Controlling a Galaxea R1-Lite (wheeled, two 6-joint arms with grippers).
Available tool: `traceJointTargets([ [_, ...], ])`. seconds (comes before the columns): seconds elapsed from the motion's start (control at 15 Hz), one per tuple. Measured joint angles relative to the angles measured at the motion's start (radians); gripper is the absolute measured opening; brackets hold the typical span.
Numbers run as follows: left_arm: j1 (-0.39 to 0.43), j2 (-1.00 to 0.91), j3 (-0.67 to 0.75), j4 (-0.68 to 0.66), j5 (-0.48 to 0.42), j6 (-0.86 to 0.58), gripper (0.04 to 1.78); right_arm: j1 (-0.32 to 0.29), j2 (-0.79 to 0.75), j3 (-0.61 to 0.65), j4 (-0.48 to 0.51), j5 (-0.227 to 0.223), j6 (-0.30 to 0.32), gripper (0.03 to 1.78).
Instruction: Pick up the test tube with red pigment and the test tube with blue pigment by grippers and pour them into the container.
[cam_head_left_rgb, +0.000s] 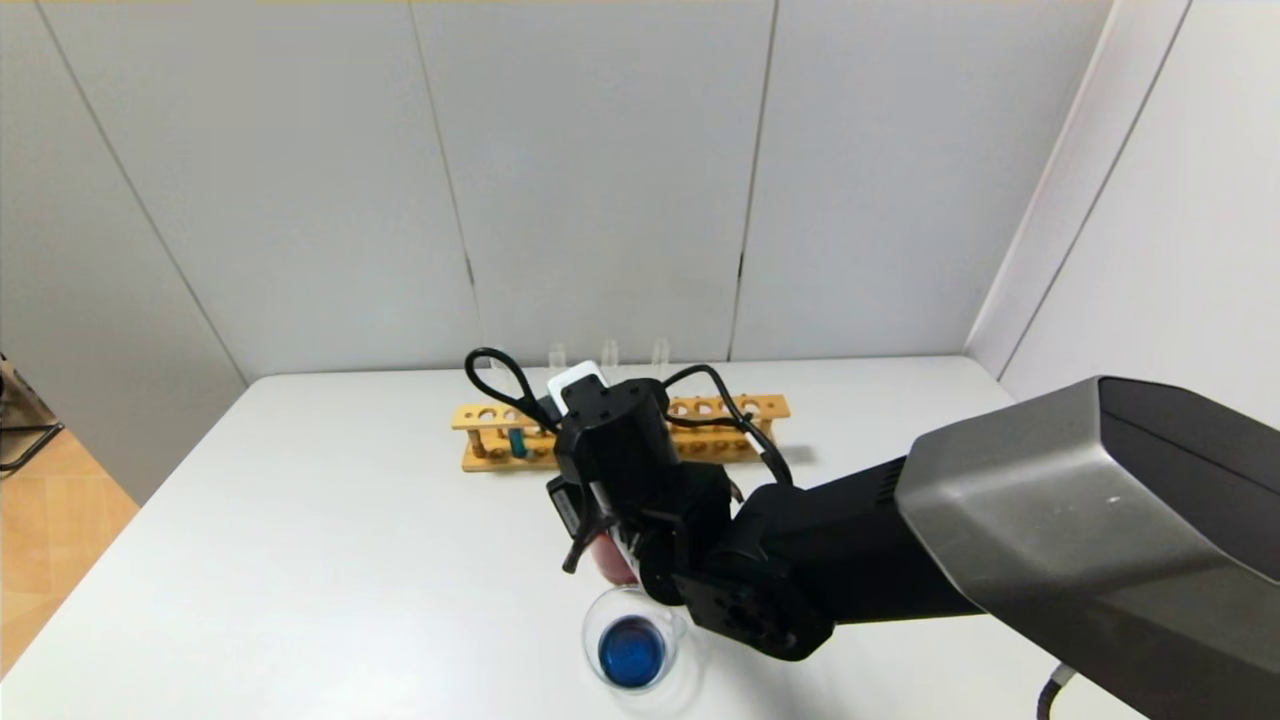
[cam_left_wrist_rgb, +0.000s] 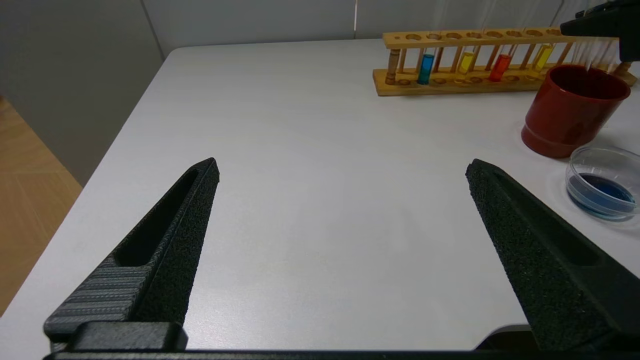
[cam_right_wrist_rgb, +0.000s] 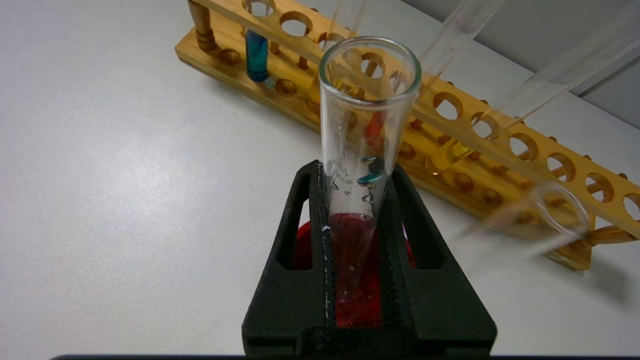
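Right arm (cam_head_left_rgb: 1000, 530): reaches over mid-table, probably to discard a spent tube.
Left gripper (cam_left_wrist_rgb: 343, 162): fingers wide apart, idle over bare table (cam_left_wrist_rgb: 310, 125).
Rack (cam_left_wrist_rgb: 450, 87): at the back; keeps blue tube (cam_left_wrist_rgb: 426, 68) and red tube (cam_left_wrist_rgb: 500, 67) upright, unpoured.
Cup (cam_left_wrist_rgb: 565, 120): under the right gripper (cam_right_wrist_rgb: 355, 172).
Container (cam_left_wrist_rgb: 600, 150): beside the cup, holds blue liquid.
Right gripper: clamped on empty tube (cam_right_wrist_rgb: 370, 100), blue droplets inside.
Views: only the right wrist shows the grip; the head view hides the red tube.

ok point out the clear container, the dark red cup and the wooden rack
clear container (cam_left_wrist_rgb: 603, 165), left wrist view, near rim
dark red cup (cam_left_wrist_rgb: 567, 117), left wrist view, outer wall
wooden rack (cam_head_left_rgb: 477, 415), head view, left end of top bar
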Motion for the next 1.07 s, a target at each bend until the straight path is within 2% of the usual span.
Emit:
traceJointTargets([
  [0.47,0.0,0.0,0.0,0.0,0.0,0.0,1.75,0.001,0.009,0.006,-0.007,0.029,-0.011,0.35],
  [0.67,0.0,0.0,0.0,0.0,0.0,0.0,1.75,0.001,0.01,0.0,-0.01,0.024,-0.015,0.49],
  [0.8,0.0,0.0,0.0,0.0,0.0,0.0,1.75,0.0,0.009,0.0,-0.021,0.022,-0.016,0.74],
  [1.07,0.0,0.0,0.0,0.0,0.0,0.0,1.75,-0.001,0.005,-0.001,-0.034,0.021,-0.018,1.4],
])
